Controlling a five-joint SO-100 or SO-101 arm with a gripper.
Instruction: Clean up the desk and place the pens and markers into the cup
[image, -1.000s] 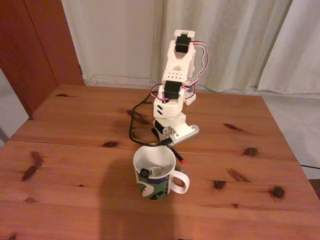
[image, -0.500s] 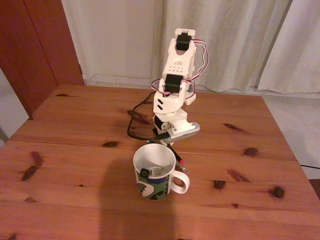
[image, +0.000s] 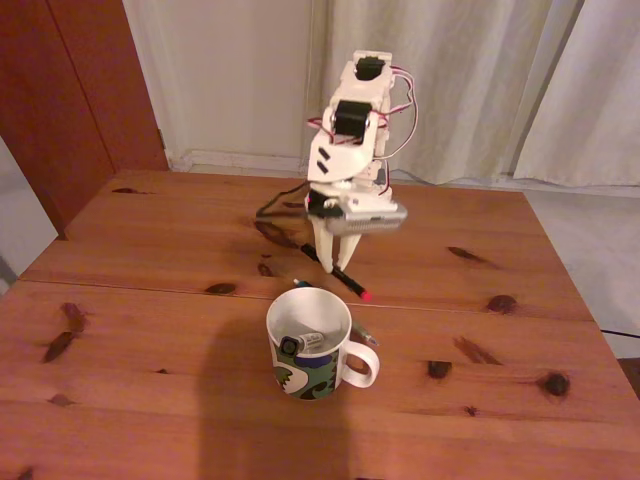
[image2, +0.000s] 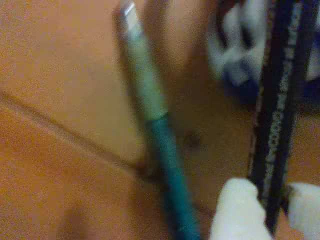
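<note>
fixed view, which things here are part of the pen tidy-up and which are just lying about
Part of the job:
- white patterned ceramic mug, white marker inside
- black pen with red end, held in the white two-finger gripper
- teal-green pen lying on the reddish-brown pine desk

Just there:
- pale curtains
- black cable

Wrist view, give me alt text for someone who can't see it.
Blurry close-up: the gripper's white fingertips pinch a black pen with pale lettering at the right of the picture. A teal-green pen lies on the reddish-brown desk across a plank seam, and the patterned cup is a blur behind.
</note>
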